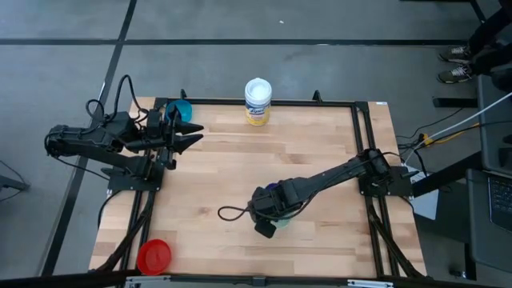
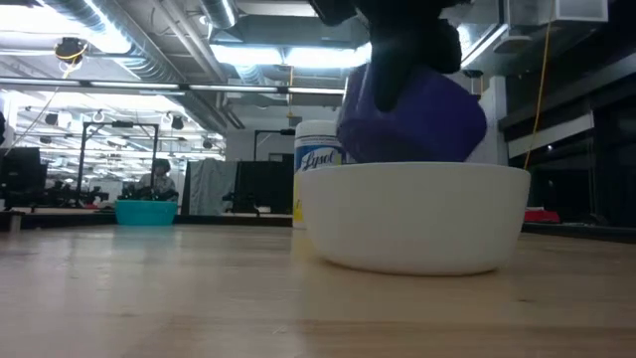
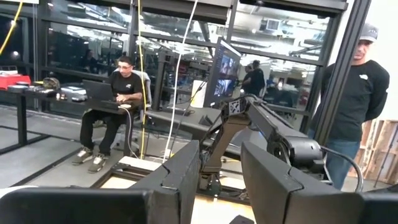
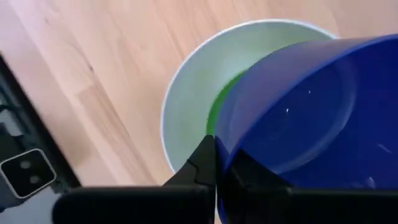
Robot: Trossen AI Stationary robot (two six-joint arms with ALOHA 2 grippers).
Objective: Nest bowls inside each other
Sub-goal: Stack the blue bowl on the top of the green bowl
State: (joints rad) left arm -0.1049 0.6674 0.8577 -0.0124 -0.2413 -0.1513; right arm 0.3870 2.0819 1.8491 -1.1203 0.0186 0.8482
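Observation:
A white bowl [image 2: 417, 214] rests on its base at the table's middle, with a green bowl [image 4: 221, 109] lying inside it. A dark blue bowl [image 2: 412, 119] hangs tilted just above them, and my right gripper [image 4: 216, 165] is shut on its rim, reaching in from the table's right side [image 1: 268, 218]. A teal bowl [image 1: 179, 110] stands at the far left and a red bowl [image 1: 154, 256] at the near left corner. My left gripper [image 1: 190, 138] waits open beside the teal bowl, raised off the table and holding nothing. My right gripper pinches the dark blue bowl's rim [image 4: 219, 140], with one finger outside the wall and one inside the hollow. The fingers come steeply from above. The bowl hangs tilted over the white bowl. Whether its lower edge touches the bowls beneath, I cannot tell.
A white-and-yellow canister [image 1: 258, 102] stands upright at the far edge, behind the white bowl. Black frame rails [image 1: 364, 144] run along the table's sides. Bare wood lies between the bowls. People show in the room beyond the table.

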